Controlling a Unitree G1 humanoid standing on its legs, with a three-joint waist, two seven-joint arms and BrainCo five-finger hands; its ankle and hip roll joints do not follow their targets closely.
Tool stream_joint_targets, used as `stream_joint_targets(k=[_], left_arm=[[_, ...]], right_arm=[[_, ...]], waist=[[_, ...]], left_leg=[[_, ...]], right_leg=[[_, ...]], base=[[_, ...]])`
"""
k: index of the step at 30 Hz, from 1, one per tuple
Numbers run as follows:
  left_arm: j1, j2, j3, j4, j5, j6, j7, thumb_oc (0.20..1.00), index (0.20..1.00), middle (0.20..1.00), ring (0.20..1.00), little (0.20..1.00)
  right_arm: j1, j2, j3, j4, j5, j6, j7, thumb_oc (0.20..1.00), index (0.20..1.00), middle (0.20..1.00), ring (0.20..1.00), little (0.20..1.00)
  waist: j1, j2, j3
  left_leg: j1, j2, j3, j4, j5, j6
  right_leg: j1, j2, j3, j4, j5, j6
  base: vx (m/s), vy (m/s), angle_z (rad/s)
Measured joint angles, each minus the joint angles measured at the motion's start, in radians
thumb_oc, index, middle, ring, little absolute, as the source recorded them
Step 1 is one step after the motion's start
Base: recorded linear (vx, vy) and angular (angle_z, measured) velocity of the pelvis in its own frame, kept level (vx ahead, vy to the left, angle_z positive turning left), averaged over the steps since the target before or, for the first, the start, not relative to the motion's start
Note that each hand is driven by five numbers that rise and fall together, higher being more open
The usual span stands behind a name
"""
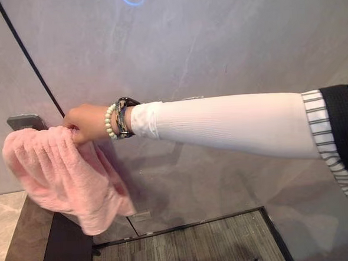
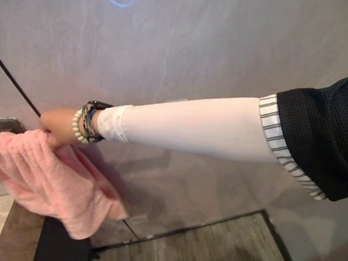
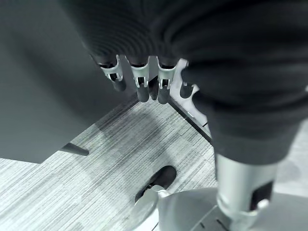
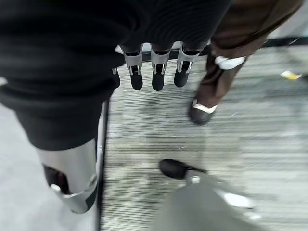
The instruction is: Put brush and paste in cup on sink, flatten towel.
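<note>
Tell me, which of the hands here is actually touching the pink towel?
The person's hand, wearing bead bracelets and a white sleeve, grips the pink towel. The robot's left hand and right hand hang over the floor, fingers relaxed, holding nothing.

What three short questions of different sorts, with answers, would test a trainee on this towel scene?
1. True or false: a person's hand grips the pink towel.
2. The towel is: A flat, B bunched, C folded square.
3. What is on the person's wrist?

Key:
1. True.
2. B, it hangs bunched by the wall.
3. Bracelets, beside a white sleeve.
The robot's left hand and right hand hang above the floor, fingers relaxed, holding nothing.
</note>
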Motion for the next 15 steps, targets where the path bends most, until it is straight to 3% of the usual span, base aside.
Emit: stream_joint_targets(k=[7,11,15], left_arm=[[-0.014,0.076,-0.225,-0.2,0.116,-0.042,0.033,1.0,1.0,1.0,1.0,1.0],[-0.031,0.082,-0.245,-0.214,0.178,-0.071,0.04,1.0,1.0,1.0,1.0,1.0],[-0.019,0.131,-0.283,-0.343,0.208,-0.093,0.031,1.0,1.0,1.0,1.0,1.0]], right_arm=[[0.003,-0.032,-0.016,-0.046,0.079,-0.024,-0.004,1.0,1.0,1.0,1.0,1.0],[0.006,-0.059,-0.014,-0.14,0.083,-0.064,-0.02,1.0,1.0,1.0,1.0,1.0],[0.043,-0.081,-0.013,-0.278,0.125,-0.092,-0.019,1.0,1.0,1.0,1.0,1.0]], waist=[[-0.01,0.016,0.039],[-0.027,0.023,0.049],[-0.028,0.019,0.054]], left_leg=[[0.003,-0.001,-0.004,0.0,0.001,0.0],[0.003,0.001,0.0,0.0,0.003,-0.003],[0.005,0.002,0.001,0.004,0.004,-0.004]], right_leg=[[0.009,-0.001,-0.005,0.004,0.004,0.004],[0.007,0.002,-0.003,0.004,0.005,0.004],[0.008,0.003,-0.001,0.004,0.005,0.004]], base=[[-0.02,-0.007,0.01],[-0.02,-0.01,-0.02],[0.0,0.0,0.0]])
